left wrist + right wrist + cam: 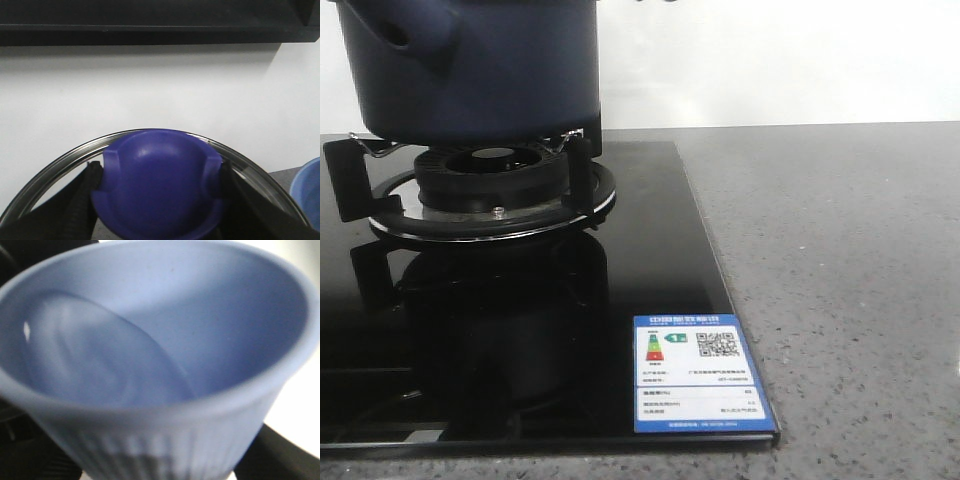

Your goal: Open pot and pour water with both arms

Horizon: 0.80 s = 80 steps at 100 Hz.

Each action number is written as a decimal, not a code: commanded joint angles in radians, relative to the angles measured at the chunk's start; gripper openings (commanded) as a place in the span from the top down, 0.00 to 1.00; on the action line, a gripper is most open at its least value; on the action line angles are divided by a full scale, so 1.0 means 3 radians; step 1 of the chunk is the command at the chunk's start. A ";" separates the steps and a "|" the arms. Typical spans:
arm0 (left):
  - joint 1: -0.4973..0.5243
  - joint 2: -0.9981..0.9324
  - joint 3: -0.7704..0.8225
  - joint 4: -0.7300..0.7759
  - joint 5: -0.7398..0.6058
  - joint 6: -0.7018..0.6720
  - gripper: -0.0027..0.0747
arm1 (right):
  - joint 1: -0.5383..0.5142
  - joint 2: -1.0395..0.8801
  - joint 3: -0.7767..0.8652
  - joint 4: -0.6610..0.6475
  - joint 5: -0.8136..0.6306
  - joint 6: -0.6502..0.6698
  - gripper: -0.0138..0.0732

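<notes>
With the left jaws pinching the lid knob (159, 182) and the right jaws gripping the tilted cup (155, 365), pour slowly into the pot (475, 65) on the burner (490, 195).

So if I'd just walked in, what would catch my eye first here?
Probably the big dark blue pot sitting on the burner of a glossy black stove. Then the left tool clamped on a purple lid knob, and a tilted light-blue ribbed cup holding water, filling the right wrist view.
</notes>
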 commanded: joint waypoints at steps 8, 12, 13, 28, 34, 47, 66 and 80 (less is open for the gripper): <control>0.0006 -0.0083 -0.0149 -0.0010 -0.0345 -0.0003 0.54 | 0.0019 -0.0103 -0.0149 -0.0576 -0.0102 -0.0016 0.45; 0.0006 -0.0083 -0.0149 -0.0010 -0.0345 -0.0003 0.54 | 0.0019 -0.0103 -0.0149 -0.0699 -0.0103 -0.0016 0.45; 0.0006 -0.0083 -0.0149 -0.0010 -0.0338 -0.0003 0.54 | 0.0019 -0.0103 -0.0149 -0.0717 -0.0103 -0.0016 0.45; 0.0006 -0.0083 -0.0149 -0.0010 -0.0334 -0.0003 0.54 | 0.0019 -0.0096 -0.0149 -0.1156 -0.0140 -0.0016 0.45; 0.0006 -0.0083 -0.0149 -0.0010 -0.0334 -0.0003 0.54 | 0.0019 -0.0096 -0.0149 -0.1282 -0.0162 -0.0016 0.45; 0.0006 -0.0083 -0.0149 -0.0010 -0.0334 -0.0003 0.54 | 0.0019 -0.0096 -0.0149 -0.1506 -0.0230 -0.0016 0.45; 0.0006 -0.0083 -0.0149 -0.0010 -0.0334 -0.0003 0.54 | 0.0019 -0.0096 -0.0149 -0.1851 -0.0304 -0.0016 0.45; 0.0006 -0.0083 -0.0149 -0.0010 -0.0334 -0.0003 0.54 | 0.0019 -0.0096 -0.0149 -0.2017 -0.0290 -0.0016 0.45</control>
